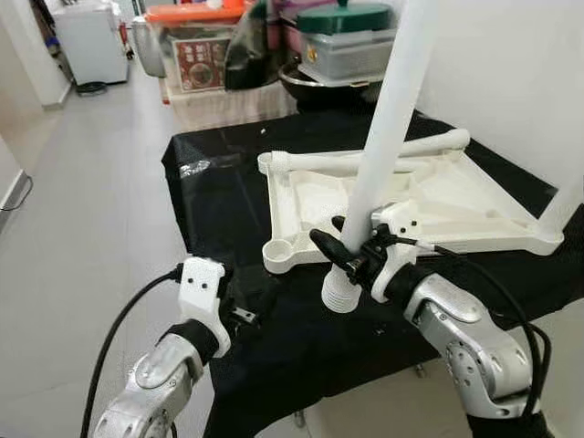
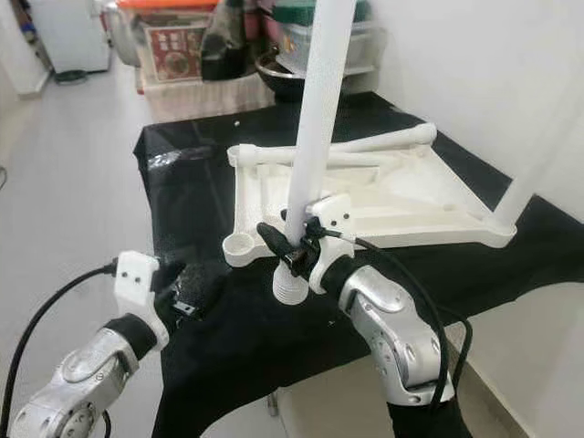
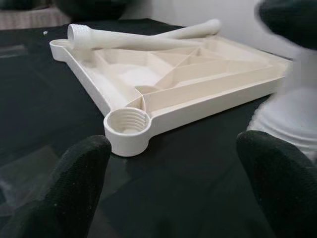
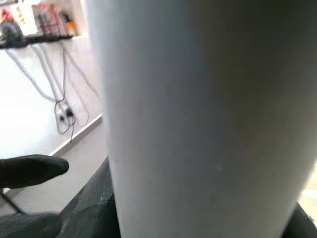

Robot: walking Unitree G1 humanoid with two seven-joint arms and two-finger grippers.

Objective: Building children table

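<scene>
A white children's tabletop (image 1: 456, 196) lies upside down on a table draped in black cloth (image 1: 210, 182). My right gripper (image 1: 351, 251) is shut on a white table leg (image 1: 383, 119) and holds it upright. The leg's threaded end (image 1: 339, 294) hangs just right of the front-left corner socket (image 1: 278, 253) and well above the cloth. Two more legs lie loose across the tabletop. A fourth leg (image 2: 520, 187) stands up from the right corner. My left gripper (image 3: 173, 148) is open low over the cloth and faces that socket (image 3: 127, 124).
Behind the table stand storage boxes (image 1: 196, 46), a dark pot (image 1: 315, 82) and a green-lidded container (image 1: 351, 36). A white appliance (image 1: 91, 41) stands far left across the grey floor (image 1: 82, 210). A white wall (image 1: 511, 73) runs along the right.
</scene>
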